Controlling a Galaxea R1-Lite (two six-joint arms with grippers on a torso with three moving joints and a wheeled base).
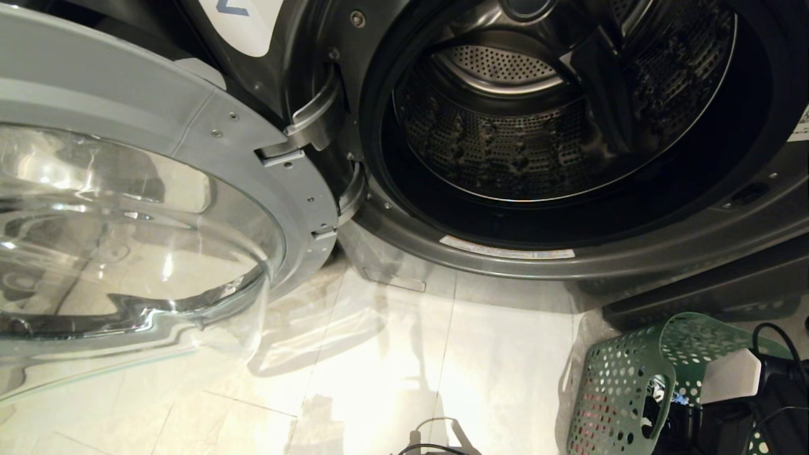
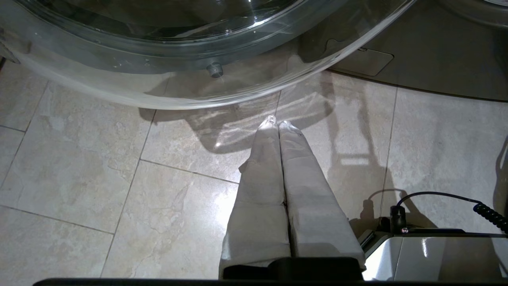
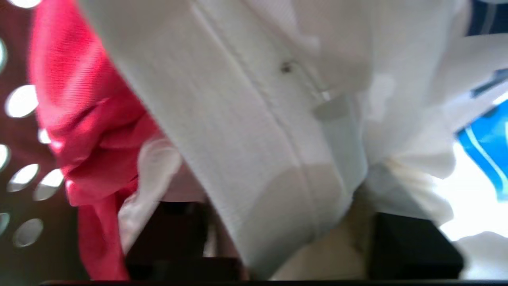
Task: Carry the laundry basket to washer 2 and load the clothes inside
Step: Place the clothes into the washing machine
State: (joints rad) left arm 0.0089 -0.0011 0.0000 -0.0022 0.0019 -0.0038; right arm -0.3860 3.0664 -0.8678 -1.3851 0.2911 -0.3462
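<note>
Your left gripper (image 2: 277, 124) hangs low on the left with its two pale fingers (image 2: 262, 167) pressed flat together, pointing away from you. Your right arm (image 1: 733, 379) reaches down at the near right. Its fingers (image 3: 154, 171) are deep in soft cloth, so their gap stays hidden.

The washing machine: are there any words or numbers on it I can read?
"2": only the bottom of a blue numeral, cut off, on the white label on washer 2.
White sticker on the door sill: too small to read.
White label at the right edge: too small to read.
</note>
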